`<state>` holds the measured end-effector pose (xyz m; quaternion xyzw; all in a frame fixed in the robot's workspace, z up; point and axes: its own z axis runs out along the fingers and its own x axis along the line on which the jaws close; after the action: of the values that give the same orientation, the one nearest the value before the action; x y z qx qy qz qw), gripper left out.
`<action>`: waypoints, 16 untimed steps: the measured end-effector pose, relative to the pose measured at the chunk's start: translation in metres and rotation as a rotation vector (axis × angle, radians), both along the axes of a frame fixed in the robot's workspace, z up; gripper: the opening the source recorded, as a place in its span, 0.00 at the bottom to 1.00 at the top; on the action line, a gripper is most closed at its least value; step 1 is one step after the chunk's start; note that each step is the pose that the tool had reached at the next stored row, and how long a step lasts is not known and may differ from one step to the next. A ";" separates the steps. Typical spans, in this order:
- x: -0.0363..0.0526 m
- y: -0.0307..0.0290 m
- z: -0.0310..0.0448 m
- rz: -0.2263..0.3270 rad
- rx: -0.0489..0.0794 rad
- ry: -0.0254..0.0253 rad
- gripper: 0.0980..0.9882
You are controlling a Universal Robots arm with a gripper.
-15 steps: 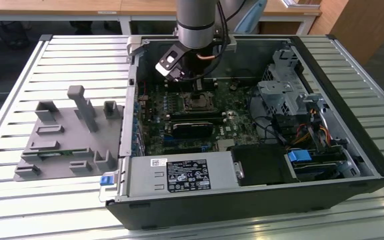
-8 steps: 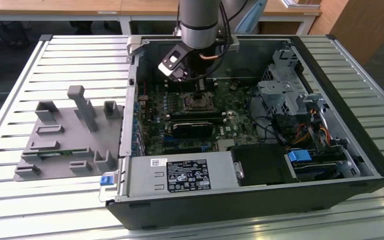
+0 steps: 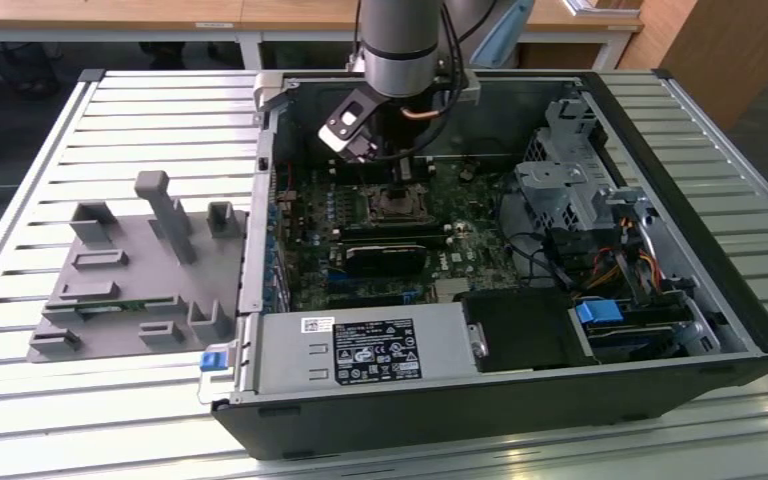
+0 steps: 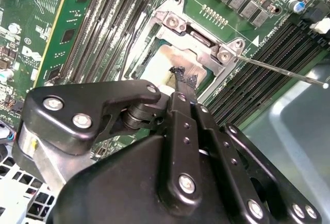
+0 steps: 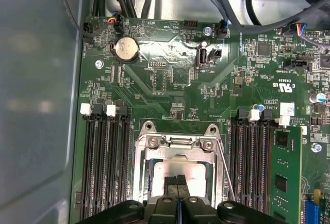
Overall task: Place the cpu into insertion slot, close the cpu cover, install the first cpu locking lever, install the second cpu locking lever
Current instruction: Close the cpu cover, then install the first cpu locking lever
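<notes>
While the cpu [image 5: 170,171] is sitting in the insertion slot [image 3: 392,205], its silvery-beige face is lying flat and level. The cpu cover [image 5: 178,152] is lying down around the chip and is framing that face through its central window. The gripper [image 5: 178,180] is hanging directly over the chip with its jaws clenched together and nothing between them. In the second wrist view the fingertips [image 4: 180,79] are sitting at the chip face; whether they are actually touching it cannot be told.

A thin metal locking lever [image 4: 278,70] is angling away from one corner of the socket frame and is crossing over the neighbouring memory slots [image 5: 103,167]. These long black slots are flanking the socket in banks on two opposite sides.

The socket is sitting well inside the green motherboard [image 5: 170,90], apart from its edges. A round coin cell [image 5: 126,49] is lying closer to one edge of the board.

The board is lying on the floor of an open black computer case [image 3: 704,230], with a silver power supply [image 3: 357,350] running along one edge of that case. The robot arm [image 3: 404,40] is reaching down into the case from above. The case is resting on a slatted metal table [image 3: 37,150]. A grey fixture block [image 3: 131,270] is sitting just beside the case, toward the table edge at the exterior view's left.
</notes>
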<state>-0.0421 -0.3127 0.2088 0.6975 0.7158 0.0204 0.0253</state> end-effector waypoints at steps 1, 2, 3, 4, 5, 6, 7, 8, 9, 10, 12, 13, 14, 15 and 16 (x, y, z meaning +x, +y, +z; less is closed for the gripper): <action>0.0005 0.0000 0.0000 0.000 0.000 0.0003 0.01; 0.0007 0.0000 0.0000 0.000 0.000 0.0003 0.01; 0.0009 0.0000 0.0000 0.000 0.001 0.0003 0.01; 0.0011 0.0000 0.0000 0.000 0.001 0.0003 0.01; 0.0013 0.0000 0.0000 0.000 0.001 0.0003 0.01; 0.0014 0.0000 0.0000 0.000 0.001 0.0003 0.01; 0.0015 0.0000 0.0000 0.000 0.001 0.0003 0.01; 0.0015 0.0000 0.0000 0.000 0.001 0.0003 0.01; 0.0015 0.0000 0.0000 0.000 0.001 0.0002 0.01; 0.0016 0.0000 0.0001 0.000 0.001 0.0003 0.01; 0.0015 0.0000 0.0004 0.000 0.001 0.0004 0.01; 0.0015 0.0000 0.0007 0.000 0.000 0.0004 0.01; 0.0015 0.0000 0.0010 0.000 0.001 0.0004 0.01; 0.0015 0.0000 0.0014 0.000 0.001 0.0004 0.01; 0.0015 0.0000 0.0018 0.000 0.001 0.0004 0.01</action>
<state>-0.0405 -0.3127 0.2107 0.6976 0.7158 0.0205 0.0249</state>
